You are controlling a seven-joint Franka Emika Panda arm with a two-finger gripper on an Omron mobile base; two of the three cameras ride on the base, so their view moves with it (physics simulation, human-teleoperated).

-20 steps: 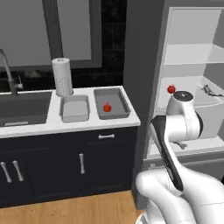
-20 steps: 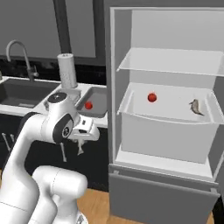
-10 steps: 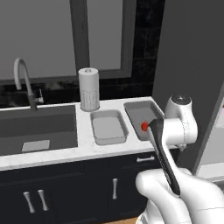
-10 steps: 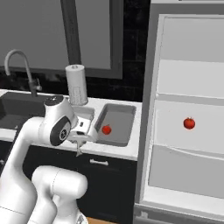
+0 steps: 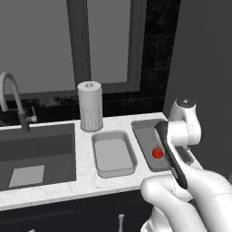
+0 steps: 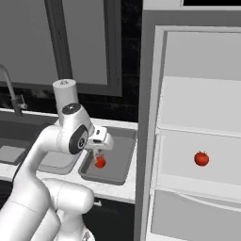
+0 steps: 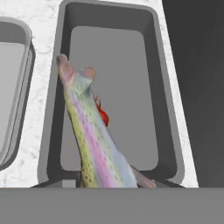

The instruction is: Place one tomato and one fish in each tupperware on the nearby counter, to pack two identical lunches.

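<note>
My gripper (image 6: 97, 153) is shut on a speckled, pink-striped fish (image 7: 94, 140), which hangs lengthwise just above the darker tupperware (image 7: 168, 109). A red tomato (image 7: 103, 116) lies in that tray, mostly hidden behind the fish; it is the same tomato (image 5: 157, 152) seen at the tray's near end in the left base view. The lighter tupperware (image 5: 113, 154) stands empty just left of the darker tupperware (image 5: 144, 134) on the white counter (image 5: 86, 179). A second tomato (image 6: 201, 158) rests on a shelf in the open fridge.
A paper towel roll (image 5: 90, 106) stands behind the trays. The dark sink basin (image 5: 36, 154) and its faucet (image 5: 11, 99) lie to the left. The open fridge (image 6: 197, 117) rises close on the right, its door edge next to the darker tray.
The base has driven towards the counter, so the whole scene shifted and the trays look nearer. The gripper stays shut and now hangs over the darker tray.
</note>
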